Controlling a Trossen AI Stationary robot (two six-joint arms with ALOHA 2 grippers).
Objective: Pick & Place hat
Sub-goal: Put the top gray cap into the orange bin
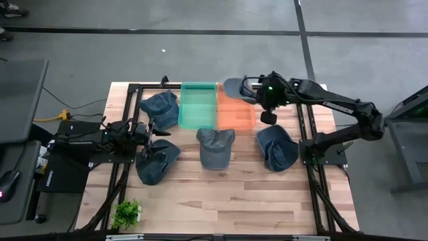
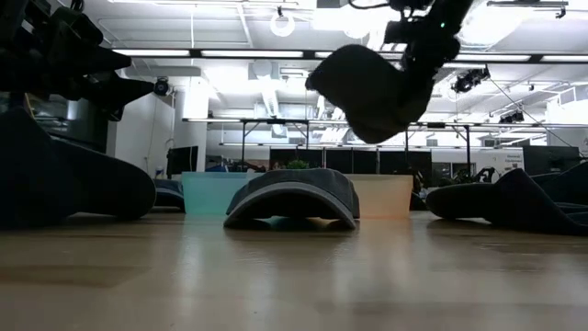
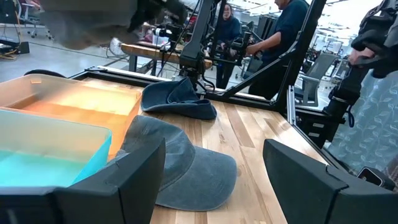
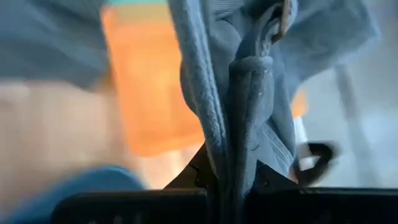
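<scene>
**Aloft: a hat held over the orange bin**

Leftmost, the left gripper waits with its fingers spread, well above the table. Rightward sit the green bin and orange bin. Above the latter, the right gripper is clamped on a raised hat.

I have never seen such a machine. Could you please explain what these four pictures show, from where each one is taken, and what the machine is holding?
This is a robot with two dark arms at a wooden table. One picture looks straight down, one looks level across the tabletop, and two come from cameras on the wrists.

On the table stand a green bin and an orange bin, with four blue caps lying around them and a small plant near one corner.

The right gripper is shut on a fifth cap, holding it in the air above the orange bin's far end. The left gripper is open and empty, well above the table.
</scene>
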